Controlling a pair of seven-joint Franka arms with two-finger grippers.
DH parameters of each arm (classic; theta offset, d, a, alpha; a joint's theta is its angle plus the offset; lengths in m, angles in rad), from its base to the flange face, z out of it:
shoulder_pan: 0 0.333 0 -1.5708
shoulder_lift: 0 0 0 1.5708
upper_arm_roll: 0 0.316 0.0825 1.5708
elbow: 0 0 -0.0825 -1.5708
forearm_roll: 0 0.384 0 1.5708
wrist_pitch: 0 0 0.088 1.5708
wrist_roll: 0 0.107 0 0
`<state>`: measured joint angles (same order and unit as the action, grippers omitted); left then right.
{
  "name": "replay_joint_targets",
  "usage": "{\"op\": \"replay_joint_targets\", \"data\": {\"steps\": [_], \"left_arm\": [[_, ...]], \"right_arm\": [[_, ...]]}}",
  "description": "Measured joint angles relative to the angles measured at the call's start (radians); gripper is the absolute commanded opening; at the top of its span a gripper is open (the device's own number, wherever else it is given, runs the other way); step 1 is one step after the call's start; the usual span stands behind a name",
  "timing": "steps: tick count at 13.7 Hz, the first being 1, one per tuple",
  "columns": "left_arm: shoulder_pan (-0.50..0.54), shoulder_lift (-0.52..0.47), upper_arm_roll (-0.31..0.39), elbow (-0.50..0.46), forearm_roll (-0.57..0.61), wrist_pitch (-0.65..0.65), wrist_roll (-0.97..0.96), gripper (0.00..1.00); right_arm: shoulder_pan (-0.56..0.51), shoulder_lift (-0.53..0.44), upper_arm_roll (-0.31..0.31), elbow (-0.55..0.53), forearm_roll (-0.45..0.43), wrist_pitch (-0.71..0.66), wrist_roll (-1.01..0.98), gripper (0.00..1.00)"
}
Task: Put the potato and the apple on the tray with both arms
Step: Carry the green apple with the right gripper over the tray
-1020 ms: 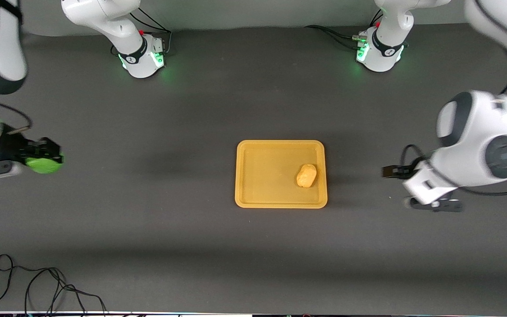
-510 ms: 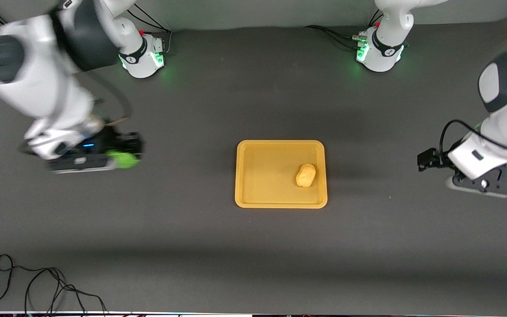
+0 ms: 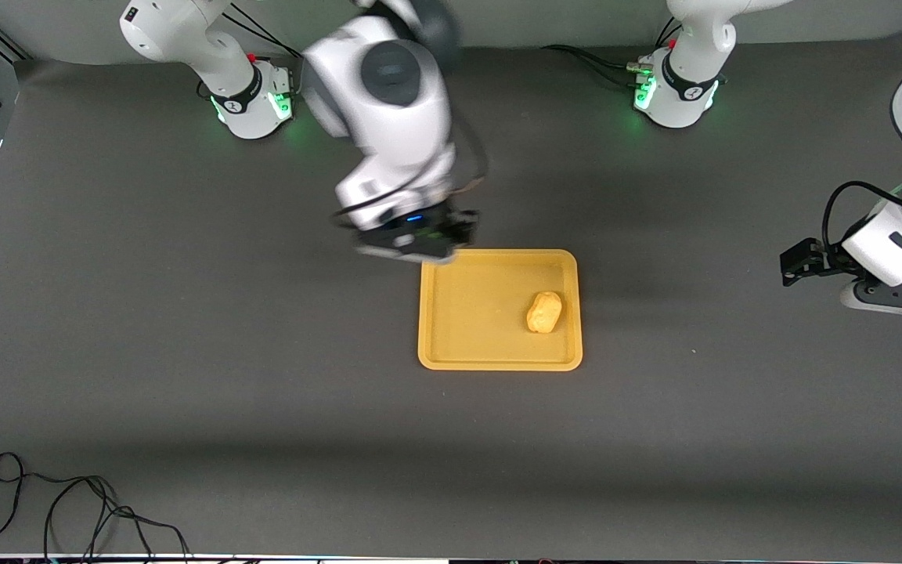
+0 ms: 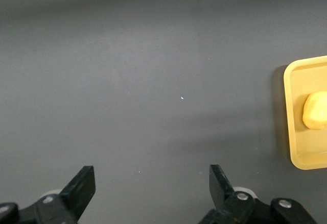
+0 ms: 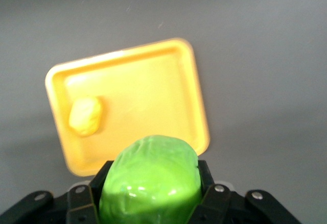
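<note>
- Lowest in the front frame, at its bottom left corner, I see a loose black cable [image 3: 67, 509] lying on the dark grey table top [image 3: 263, 407].
- At the frame's centre sits the flat rectangular yellow-orange plastic tray [image 3: 467, 313] with its low raised rim. The small oblong yellow-tan potato [image 3: 544, 312] lies inside it, toward the left arm's end, close to the rim there.
- At the right edge of the front frame, at about the tray's height, I have the left gripper [image 3: 799, 264] waiting over bare table, well apart from the tray. My left wrist camera shows its two black fingers [image 4: 82, 188] spread wide with nothing between them.
- Just above the tray's upper left corner in the front frame hangs the right gripper [image 3: 451, 235], over the tray's rim. The right wrist camera shows it clamped on the roundish lime-green apple [image 5: 150, 183], with the tray and potato below it.
- Along the top of the front frame stand both white arm bases [image 3: 251, 98], green lights glowing.
</note>
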<state>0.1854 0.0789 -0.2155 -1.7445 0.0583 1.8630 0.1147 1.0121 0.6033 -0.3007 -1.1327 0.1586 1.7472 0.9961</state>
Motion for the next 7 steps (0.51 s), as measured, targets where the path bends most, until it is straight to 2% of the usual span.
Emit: {"op": "replay_joint_targets", "data": {"steps": [2,7], "left_arm": [[0.0,0.0,-0.003,-0.001,-0.001,-0.005,0.0,1.0],[0.01,0.0,0.003,-0.002,-0.001,-0.024,0.0,1.0]], "right_arm": [[0.007,0.076,0.058,0.064,0.0,0.03,0.077,0.46],[-0.015,0.2,0.068,0.072,0.0,0.141,0.09,0.47]]}}
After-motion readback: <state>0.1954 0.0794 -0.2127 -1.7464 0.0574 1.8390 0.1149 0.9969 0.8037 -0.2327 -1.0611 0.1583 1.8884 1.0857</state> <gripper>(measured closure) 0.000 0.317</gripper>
